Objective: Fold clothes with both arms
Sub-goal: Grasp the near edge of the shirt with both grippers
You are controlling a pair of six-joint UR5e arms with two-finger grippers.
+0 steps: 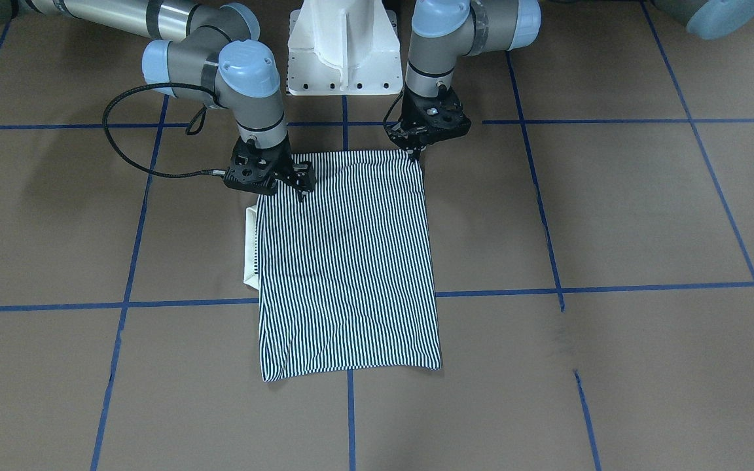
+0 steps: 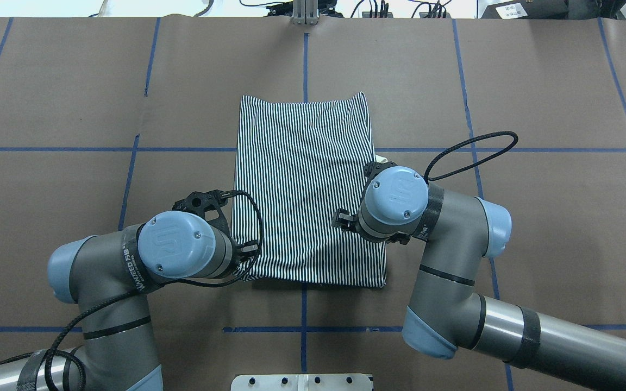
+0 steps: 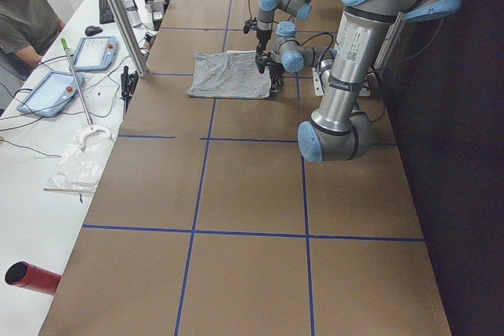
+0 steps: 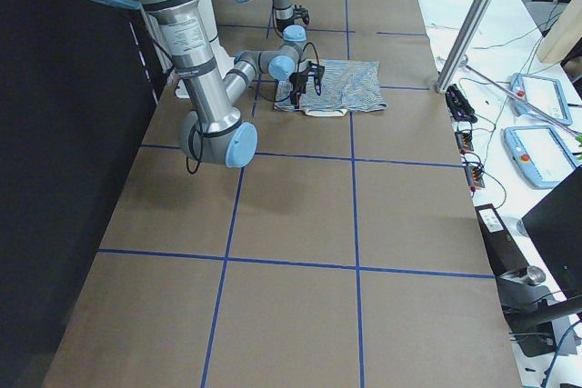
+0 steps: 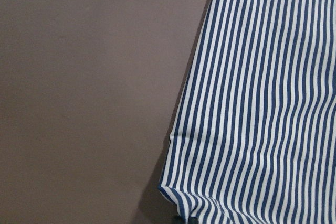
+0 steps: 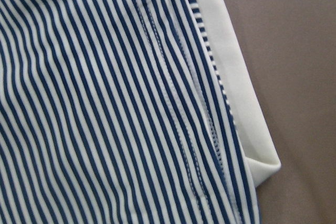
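Folding looks partway done: the polo shirt (image 1: 347,261) lies on the surface (image 1: 612,216) as a narrow rectangle, cream collar (image 1: 251,245) peeking out, left gripper (image 1: 414,154) apparently pinching its robot-side corner, right gripper (image 1: 302,191) open, crosswise fold remaining.

1. From overhead, the left arm (image 2: 182,247) covers most of the left claw (image 1: 414,154), and the right arm (image 2: 397,198) covers most of the right claw (image 1: 302,191)
2. From the front, the claw tips are too small to tell if they pinch the shirt (image 1: 347,261)
3. Most of the cream collar (image 1: 251,248) hides under the stripes
4. A person (image 3: 24,21) is cut off by the picture's edge
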